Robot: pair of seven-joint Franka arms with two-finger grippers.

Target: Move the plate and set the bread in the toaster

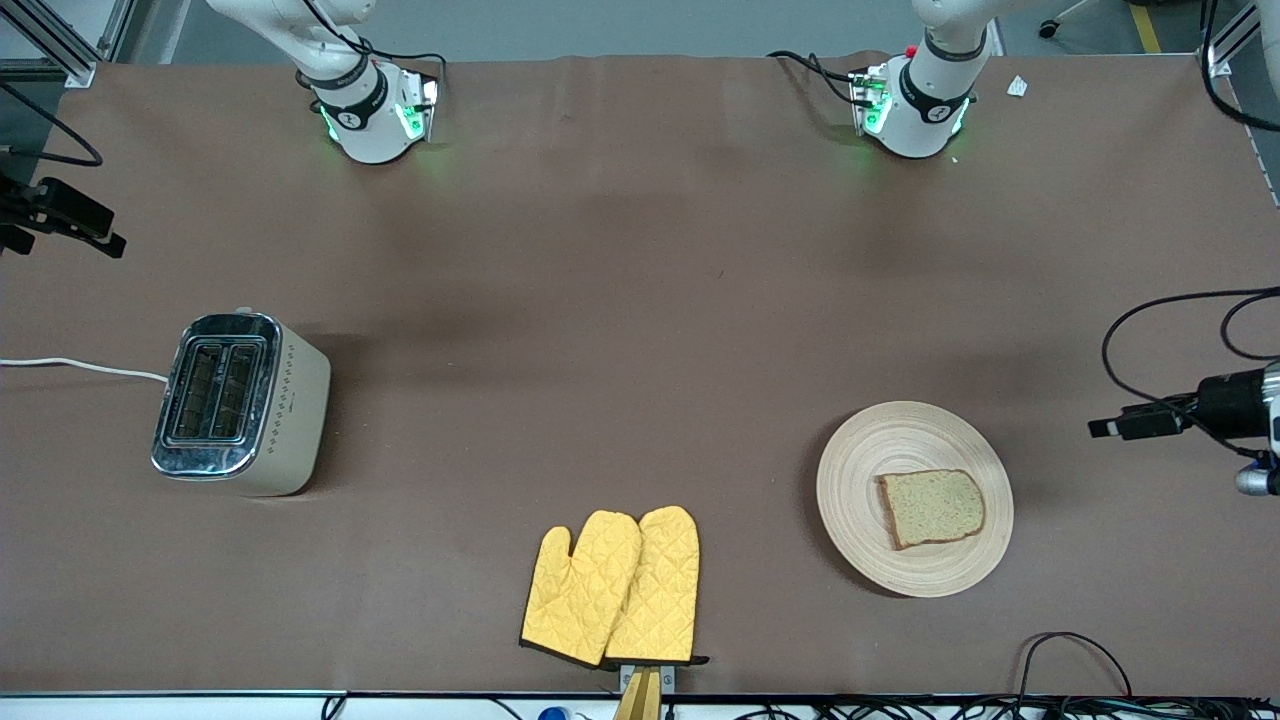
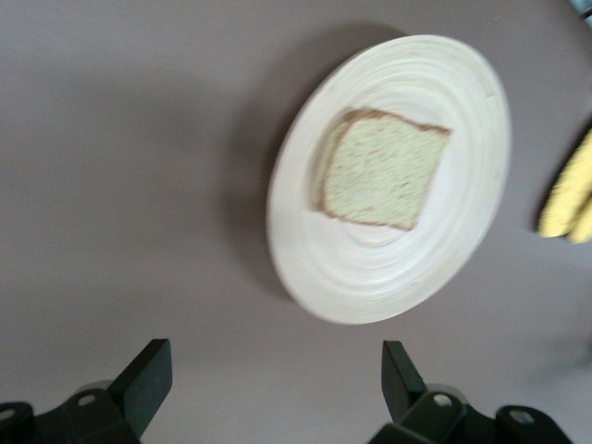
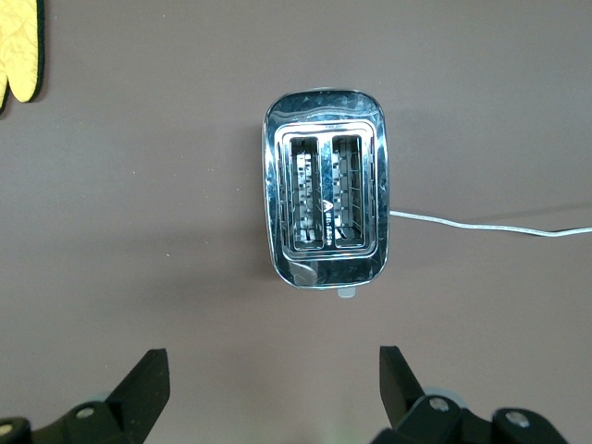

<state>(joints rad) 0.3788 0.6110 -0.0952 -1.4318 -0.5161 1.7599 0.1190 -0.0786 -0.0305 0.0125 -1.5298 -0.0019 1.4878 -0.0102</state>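
Note:
The light tan plate (image 1: 870, 470) lies toward the left arm's end of the table, near the front camera, with the bread (image 1: 933, 507) flat on it. The cream toaster (image 1: 245, 405) with a chrome top stands toward the right arm's end, both slots empty. My left gripper (image 2: 275, 356) is open and empty, high over the table beside the plate (image 2: 462, 213) and bread (image 2: 379, 169). My right gripper (image 3: 274, 361) is open and empty, high over the table beside the toaster (image 3: 326, 199). Both grippers show in the front view.
Two yellow oven mitts (image 1: 615, 588) lie at the table's front edge between plate and toaster. The toaster's white cord (image 1: 80, 366) runs off the right arm's end. My black grippers (image 1: 1190, 412) and their cables show at both ends of the table.

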